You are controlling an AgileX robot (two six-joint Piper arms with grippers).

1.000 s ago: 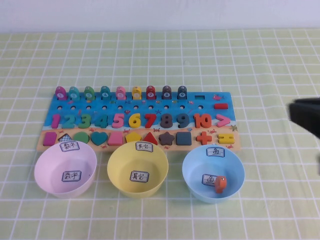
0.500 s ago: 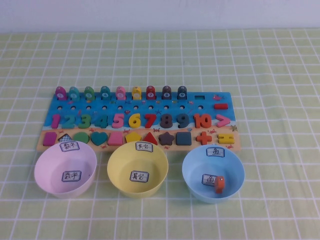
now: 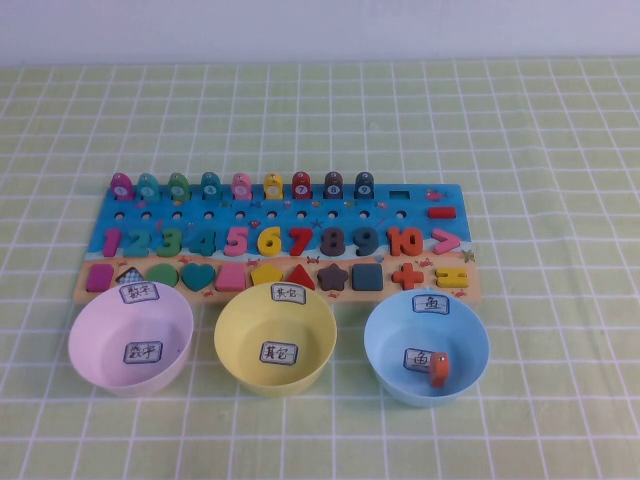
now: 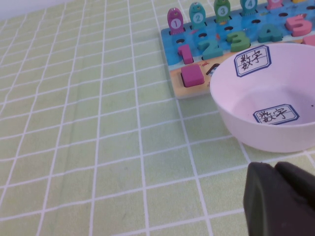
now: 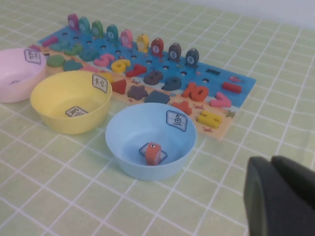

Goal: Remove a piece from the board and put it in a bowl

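- We find the table [image 3: 560, 130], covered in a green checked cloth, carrying every item.
- The board [image 3: 420, 215] lies flat across the middle of the table, its long side running left to right. Nine fish tokens stand upright along its far edge; the slot at the right end of that row holds none.
- Three bowls sit in a row just beside the board's near edge: pink bowl [image 3: 95, 325] at left, yellow bowl [image 3: 240, 320] in the middle, blue bowl [image 3: 385, 335] at right. Each rim overlaps the board's tan strip in the high view; we cannot tell whether they touch it.
- The left tool [image 4: 283, 201] appears only in its own wrist view, as a dark mass low over the cloth near the pink bowl, on the side away from the board. It is shut, and we see nothing in it.
- The right tool [image 5: 283, 196] appears only in its own wrist view, likewise dark, well away from the blue bowl. It is shut; we see nothing in it.
- The piece [image 3: 438, 368] rests inside the blue bowl, on the bottom, on the label there, apart from both tools.
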